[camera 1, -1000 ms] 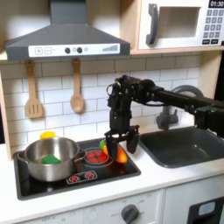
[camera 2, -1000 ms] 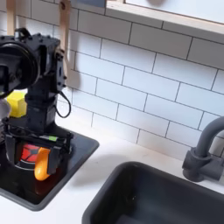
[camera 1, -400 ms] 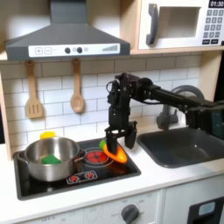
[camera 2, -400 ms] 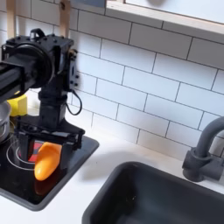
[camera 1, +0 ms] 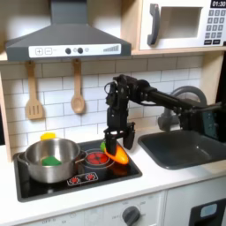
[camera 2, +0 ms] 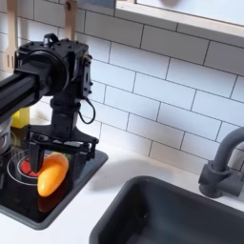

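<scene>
One toy stove top [camera 1: 53,184] lay nearest the onlooker, black, with a red burner ring [camera 1: 95,159] near its middle in the first exterior view. On the first exterior view's left of that ring stood a steel pot [camera 1: 48,161], and a green item [camera 1: 51,161] lay inside it. Just right of the ring, the gripper [camera 1: 119,148] hung low over the stove's right part, its jaws clenched on an orange carrot [camera 1: 116,154]. In the second exterior view the carrot [camera 2: 50,175] hung tilted between the gripper's [camera 2: 53,158] fingers, just above the black surface; whether it touched the surface could not be told. A yellow object [camera 1: 48,136] sat behind the pot, by the wall. To the first exterior view's right lay the dark sink [camera 1: 185,147], with a grey tap [camera 2: 221,164] at its rear, seen in the second exterior view. Farthest back, a wooden spatula [camera 1: 33,93] and a wooden spoon [camera 1: 78,88] hung on the white tiled wall [camera 1: 93,88], beneath the range hood [camera 1: 64,35] and the microwave [camera 1: 184,24].
</scene>
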{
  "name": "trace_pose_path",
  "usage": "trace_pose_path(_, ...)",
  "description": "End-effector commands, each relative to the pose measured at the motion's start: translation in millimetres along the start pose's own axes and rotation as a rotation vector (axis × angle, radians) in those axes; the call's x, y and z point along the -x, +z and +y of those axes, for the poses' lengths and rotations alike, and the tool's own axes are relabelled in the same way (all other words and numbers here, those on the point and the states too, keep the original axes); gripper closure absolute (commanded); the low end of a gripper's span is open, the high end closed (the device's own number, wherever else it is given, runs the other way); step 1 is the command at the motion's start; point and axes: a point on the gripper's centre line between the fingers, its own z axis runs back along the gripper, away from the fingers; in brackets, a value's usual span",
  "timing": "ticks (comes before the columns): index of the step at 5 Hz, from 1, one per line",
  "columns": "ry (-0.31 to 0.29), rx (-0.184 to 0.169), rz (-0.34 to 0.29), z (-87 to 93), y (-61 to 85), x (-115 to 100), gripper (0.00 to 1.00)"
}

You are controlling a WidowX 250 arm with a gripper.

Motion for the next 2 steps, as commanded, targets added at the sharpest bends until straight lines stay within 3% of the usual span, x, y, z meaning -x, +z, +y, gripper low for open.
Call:
trace_pose_path(1, 0.016, -0.026, 0.008, 4.2, -8.8, -6.3, 0.0)
trace_pose_path(2, 0.005, -0.039, -0.004, 6.2, -9.0, -4.1, 0.0)
